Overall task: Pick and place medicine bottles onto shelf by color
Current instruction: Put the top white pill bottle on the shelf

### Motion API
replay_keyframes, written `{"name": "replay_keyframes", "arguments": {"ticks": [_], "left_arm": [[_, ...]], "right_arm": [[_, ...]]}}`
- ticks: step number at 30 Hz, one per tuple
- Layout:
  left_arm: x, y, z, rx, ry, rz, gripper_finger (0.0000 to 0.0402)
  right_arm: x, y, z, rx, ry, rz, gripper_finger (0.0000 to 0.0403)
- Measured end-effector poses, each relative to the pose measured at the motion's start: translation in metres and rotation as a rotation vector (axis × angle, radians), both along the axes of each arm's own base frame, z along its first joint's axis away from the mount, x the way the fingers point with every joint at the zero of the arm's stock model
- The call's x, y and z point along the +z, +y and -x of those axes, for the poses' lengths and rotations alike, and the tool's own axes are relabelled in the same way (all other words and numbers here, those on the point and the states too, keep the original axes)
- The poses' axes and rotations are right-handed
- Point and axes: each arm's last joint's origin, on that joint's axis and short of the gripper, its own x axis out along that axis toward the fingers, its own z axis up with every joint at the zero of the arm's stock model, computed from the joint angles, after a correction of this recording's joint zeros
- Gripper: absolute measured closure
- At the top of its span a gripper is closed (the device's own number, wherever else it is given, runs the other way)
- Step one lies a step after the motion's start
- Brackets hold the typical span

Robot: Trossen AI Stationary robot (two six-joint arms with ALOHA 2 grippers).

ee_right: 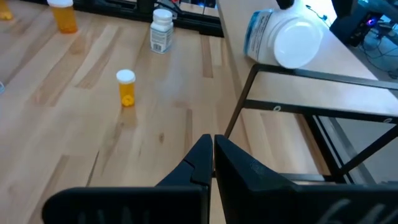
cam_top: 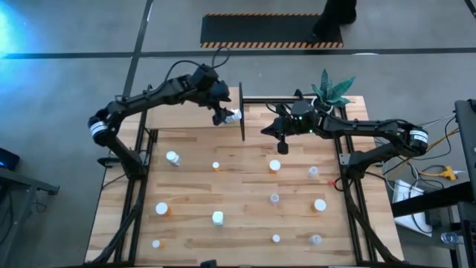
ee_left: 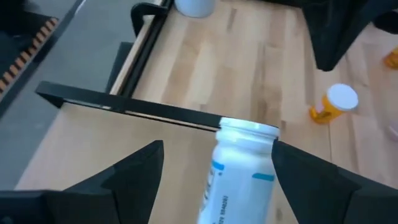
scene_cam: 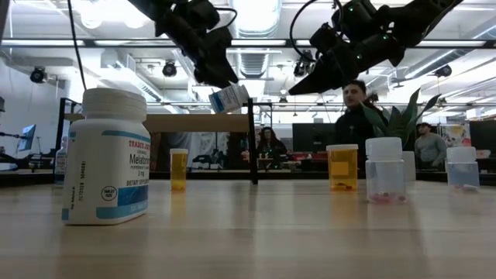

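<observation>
Currently the left gripper (cam_top: 223,115) is over the shelf (cam_top: 195,117), just beside the divider (cam_top: 242,112). Fingers (ee_left: 134,171) spread wide, with a white bottle (ee_left: 236,171) in the gap between them. Left wrist view shows clear space only on the left side of the bottle, so the fingers aren't clamping it. Bottle is tilted, cap (ee_left: 249,127) pointing away from the wrist, blue label marks along its side. Low view has it canted (scene_cam: 229,98) just under the fingertips, above the shelf board; can't tell if it touches the board. Right wrist view shows the same bottle (ee_right: 283,38) on its side over the shelf, cap toward that camera.

Right gripper (cam_top: 282,145) hangs over the worktop (cam_top: 245,186) on the other side of the divider, fingers (ee_right: 208,165) shut, nothing in them.

Other bottles are scattered on the worktop, well apart from both grippers: an orange one (ee_right: 126,87), a white one (ee_right: 161,30), more across the near half in the high view. Big white bottle (scene_cam: 105,155) sits close to the low camera. A plant (cam_top: 332,89) is at the far right corner.
</observation>
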Motion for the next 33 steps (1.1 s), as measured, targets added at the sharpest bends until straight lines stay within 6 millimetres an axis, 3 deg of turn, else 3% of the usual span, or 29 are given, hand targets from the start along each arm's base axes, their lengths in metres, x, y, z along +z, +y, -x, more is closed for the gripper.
{"name": "replay_keyframes", "arguments": {"ticks": [18, 23, 30, 33], "left_arm": [[-0.019, -0.003, -0.006, -0.095, 0.088, -0.003, 0.0125], [-0.025, -0.004, -0.005, -0.117, 0.110, -0.014, 0.0173], [-0.025, -0.003, -0.006, -0.143, 0.085, -0.045, 0.0282], [-0.022, -0.001, -0.003, -0.139, 0.043, -0.076, 0.0288]], "right_arm": [[-0.003, 0.000, 0.001, 0.000, 0.005, -0.003, 0.0394], [-0.003, 0.000, 0.001, -0.001, 0.005, -0.004, 0.0394], [-0.002, 0.000, 0.001, -0.003, 0.005, -0.009, 0.0394], [-0.002, 0.000, 0.001, -0.005, 0.004, -0.012, 0.0394]]}}
